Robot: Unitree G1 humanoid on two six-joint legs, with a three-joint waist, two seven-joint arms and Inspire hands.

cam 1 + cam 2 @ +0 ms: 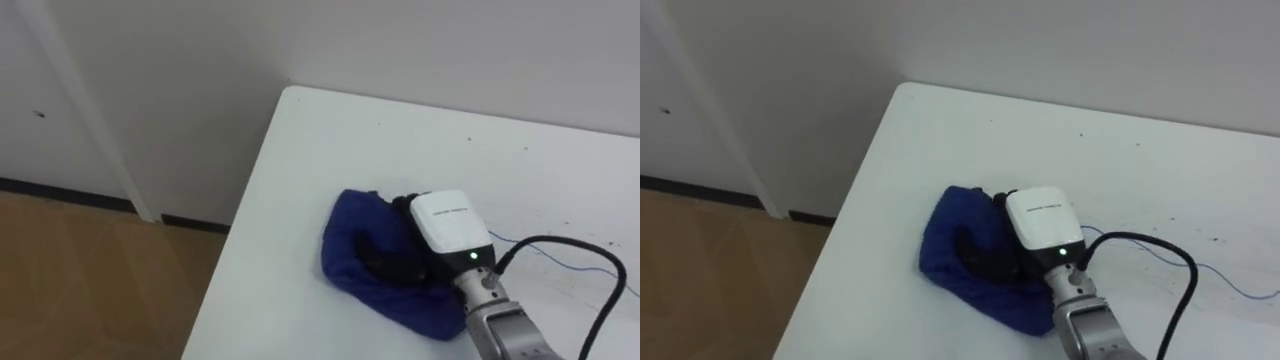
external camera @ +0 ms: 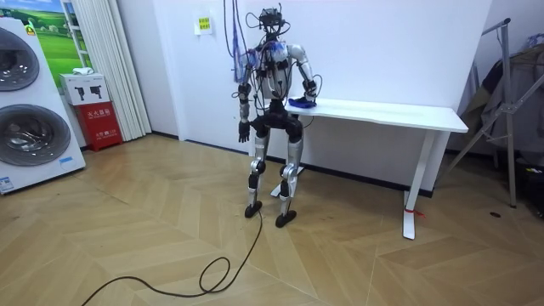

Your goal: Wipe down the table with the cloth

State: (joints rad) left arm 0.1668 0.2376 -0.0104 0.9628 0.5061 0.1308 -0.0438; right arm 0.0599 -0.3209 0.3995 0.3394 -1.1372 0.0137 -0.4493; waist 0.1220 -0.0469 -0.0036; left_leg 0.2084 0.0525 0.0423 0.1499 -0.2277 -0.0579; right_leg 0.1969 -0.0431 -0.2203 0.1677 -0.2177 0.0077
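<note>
Since the right hand (image 1: 450, 232) has its fingers curled into the cloth (image 1: 350, 248) at lower middle of the frame, near the table (image 1: 330, 130) corner, I'd press down evenly and sweep overlapping strokes toward the frame's right. Left hand (image 2: 244, 132) just hangs idle.

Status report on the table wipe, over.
Right hand closing on cloth, near table corner. Left hand hanging at side. No objects blocking the wipe.
</note>
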